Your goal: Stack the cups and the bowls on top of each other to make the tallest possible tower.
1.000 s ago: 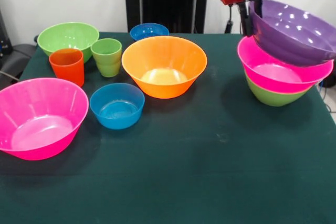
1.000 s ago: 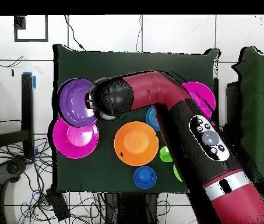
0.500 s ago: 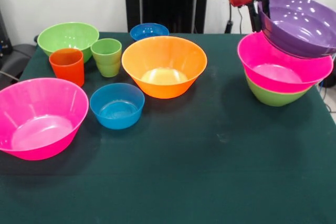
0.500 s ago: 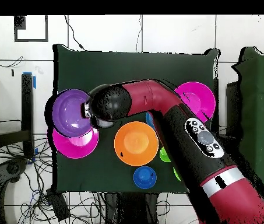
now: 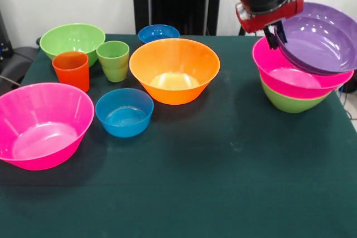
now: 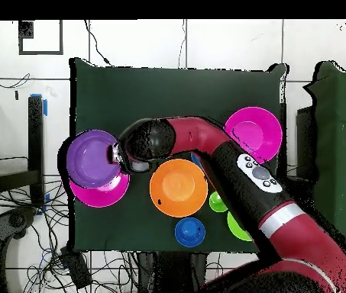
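Left of frame, front view: a pink bowl [image 5: 43, 124] sits lower left, with a green bowl [image 5: 71, 39], orange cup [image 5: 72, 69] and green cup [image 5: 114, 59] behind it, all apart from one another. Centre: a blue bowl [image 5: 124, 111], the orange bowl [image 5: 174, 69] and a second small blue bowl [image 5: 158, 32] at the back.

Right: the tower [image 5: 301, 85], pink nested in green. The gripper [image 5: 274, 33] pinches the left rim of the purple bowl [image 5: 318, 37], which hangs tilted above the pink bowl, not seated level.

Judgement: these read as light, stiff, glossy plastic, so slippery. The thin rim is the only practical hold; a one-sided pinch lets a wide bowl tip.
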Controlling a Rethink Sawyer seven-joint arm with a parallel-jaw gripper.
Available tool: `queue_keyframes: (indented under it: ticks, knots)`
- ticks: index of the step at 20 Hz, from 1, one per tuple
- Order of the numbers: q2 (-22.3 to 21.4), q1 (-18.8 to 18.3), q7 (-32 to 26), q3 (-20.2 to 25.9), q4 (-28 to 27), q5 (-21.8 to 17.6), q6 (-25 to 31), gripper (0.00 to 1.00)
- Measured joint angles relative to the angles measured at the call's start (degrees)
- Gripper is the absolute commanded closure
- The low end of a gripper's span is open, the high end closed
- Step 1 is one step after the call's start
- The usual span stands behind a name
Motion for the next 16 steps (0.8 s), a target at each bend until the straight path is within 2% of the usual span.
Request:
queue_keyframes:
  ticks: [12,16]
  knots:
    - [10.9,-2.4,0.0,0.0,-0.1,-3.8,0.0,1.0]
    - [13.0,-3.3,0.0,0.0,-0.1,-4.7,0.0,1.0]
